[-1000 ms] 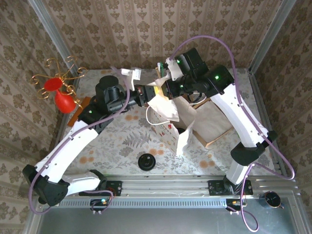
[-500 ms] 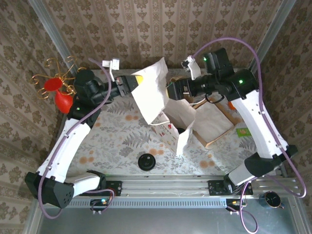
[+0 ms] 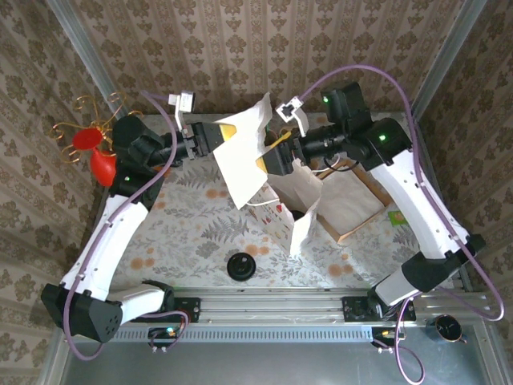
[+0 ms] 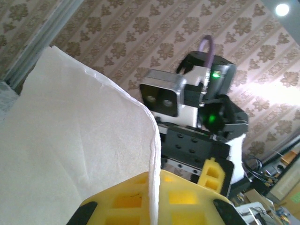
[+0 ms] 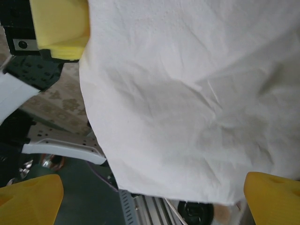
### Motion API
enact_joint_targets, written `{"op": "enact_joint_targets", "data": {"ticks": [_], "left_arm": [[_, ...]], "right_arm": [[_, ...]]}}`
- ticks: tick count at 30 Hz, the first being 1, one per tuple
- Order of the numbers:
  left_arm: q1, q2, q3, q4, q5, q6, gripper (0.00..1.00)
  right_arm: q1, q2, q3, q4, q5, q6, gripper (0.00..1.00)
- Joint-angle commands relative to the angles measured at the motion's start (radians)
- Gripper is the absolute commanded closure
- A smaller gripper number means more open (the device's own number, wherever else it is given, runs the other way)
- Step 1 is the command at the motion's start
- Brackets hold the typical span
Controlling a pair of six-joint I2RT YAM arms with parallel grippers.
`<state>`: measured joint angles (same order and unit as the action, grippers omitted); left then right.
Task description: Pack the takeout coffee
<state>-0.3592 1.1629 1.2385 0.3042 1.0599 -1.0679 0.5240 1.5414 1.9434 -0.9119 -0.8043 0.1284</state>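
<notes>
Top external view gives you the left gripper [image 3: 223, 132] clamped on the upper edge of a white cloth, which hangs lifted above the flowered table [image 3: 184, 233]. Your left wrist camera agrees: the cloth's edge runs between the yellow fingers [image 4: 183, 199]. The right gripper [image 3: 271, 152] stands wide open just beside the cloth's other side, holding nothing. A flat black lid [image 3: 240, 265] lies alone on the table near the arm bases. Where the coffee cup is, you cannot tell.
</notes>
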Motion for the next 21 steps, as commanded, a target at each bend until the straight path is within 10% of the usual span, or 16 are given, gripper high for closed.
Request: {"op": "enact_joint_targets", "data": {"ticks": [1,12,21], "left_arm": [[-0.006,-0.011,0.051,0.105,0.071,-0.075,1.00],[-0.016,-0.016,0.056,0.184,0.109,-0.145,1.00],[-0.018,-0.026,0.048,0.206,0.114,-0.163,1.00]], "right_arm": [[0.008,0.007,-0.024,0.140,-0.203,-0.027,0.00],[-0.014,0.022,-0.117,0.243,-0.178,-0.070,0.00],[-0.032,0.037,-0.235,0.511,-0.434,0.076,0.00]]}}
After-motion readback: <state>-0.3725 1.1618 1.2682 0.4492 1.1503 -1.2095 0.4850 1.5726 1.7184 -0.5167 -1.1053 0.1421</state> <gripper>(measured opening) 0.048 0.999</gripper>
